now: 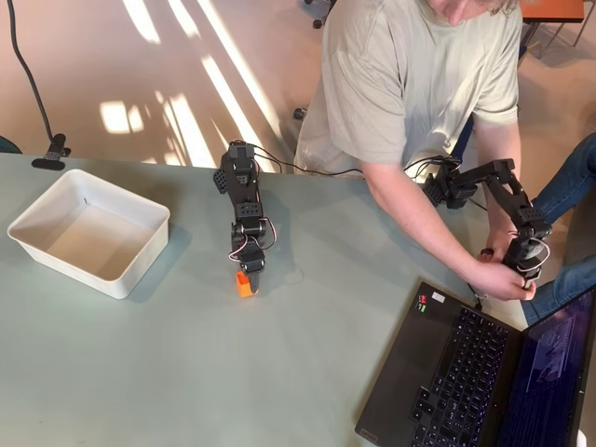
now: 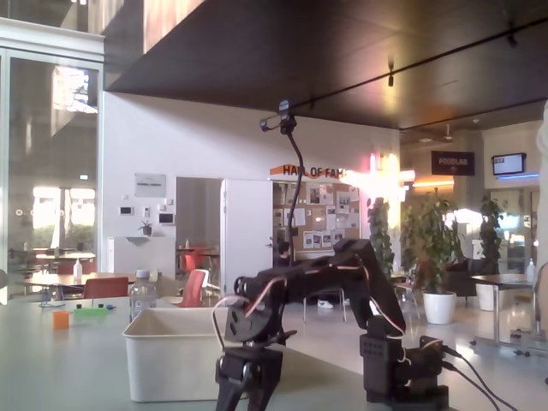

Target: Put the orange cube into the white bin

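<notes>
In the overhead view the orange cube is held just over the grey-green table, to the right of the white bin. The black arm reaches from its base at the table's far edge, and its gripper hangs straight over the cube's far side, holding it. The arm's body hides the fingers, so their spacing is unclear. In the fixed view the gripper points down at the frame's bottom edge, its tips cut off, in front of the white bin.
A person sits behind the table at the right. An open laptop occupies the near right corner. A black clamp sits at the far left edge. In the fixed view a small orange block and a green piece lie far off at the left.
</notes>
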